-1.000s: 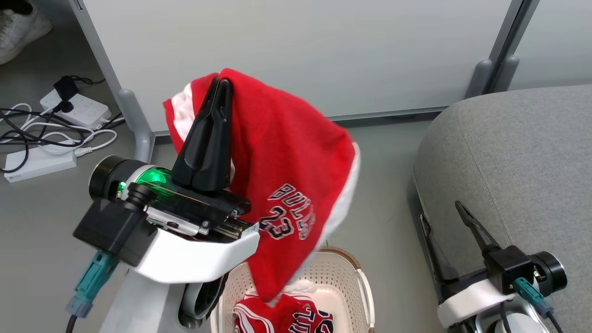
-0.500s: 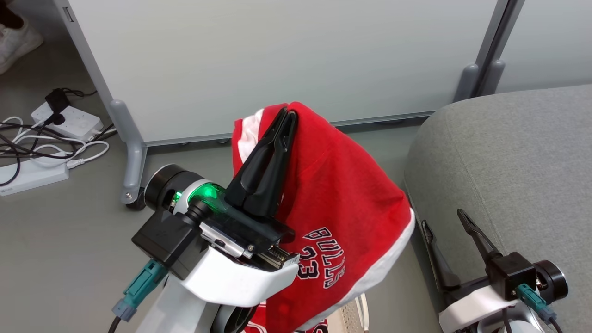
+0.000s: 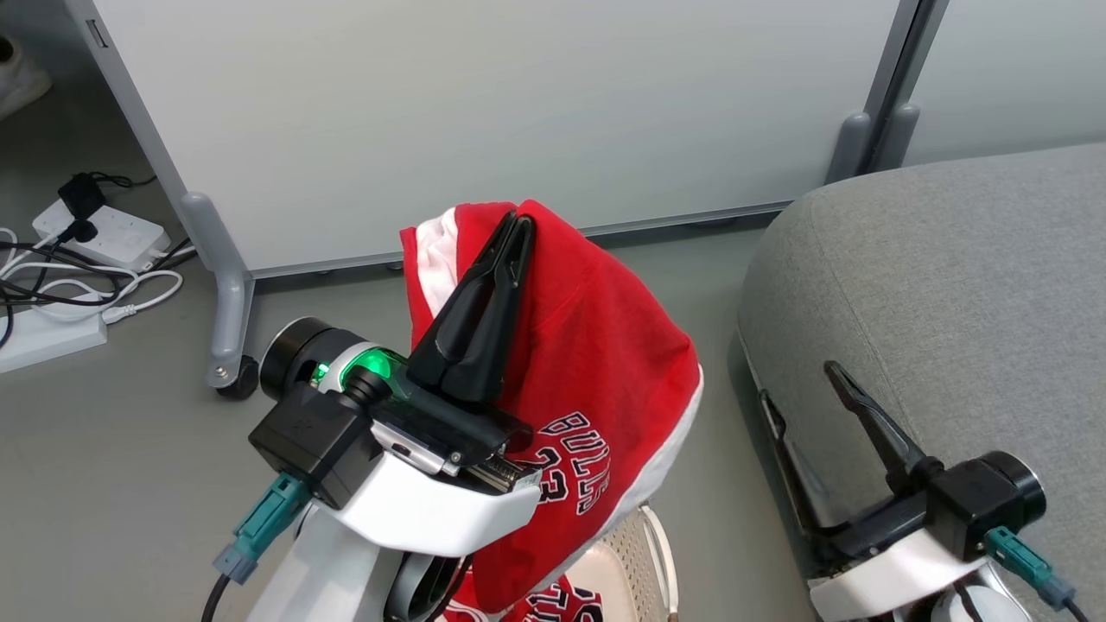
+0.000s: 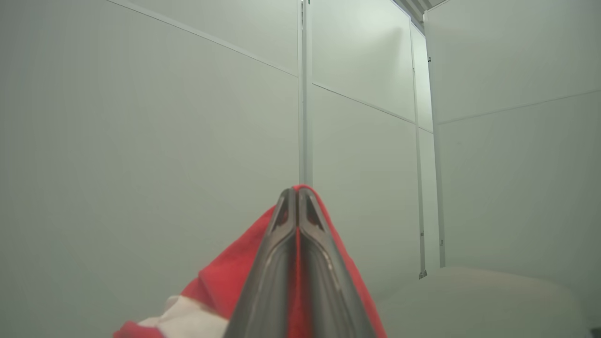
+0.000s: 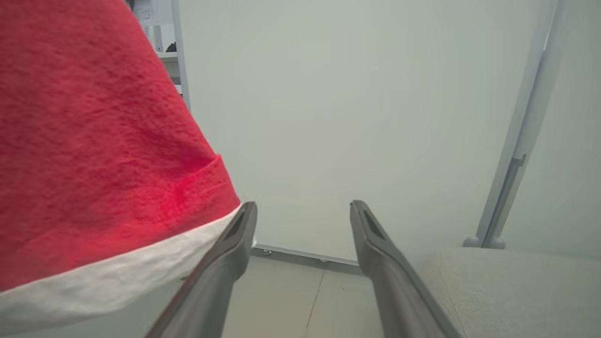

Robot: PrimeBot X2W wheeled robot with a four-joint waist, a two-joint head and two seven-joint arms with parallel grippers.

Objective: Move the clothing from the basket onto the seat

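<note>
Head view: your left gripper, clamped on the clothing, has moved nearer the seat at right; your right gripper stays apart.

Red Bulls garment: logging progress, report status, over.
Left end effector shut on red Bulls garment above basket. Right end effector open, empty. Seat path open.

White forearm — black left gripper, teal plug, green light.
</note>
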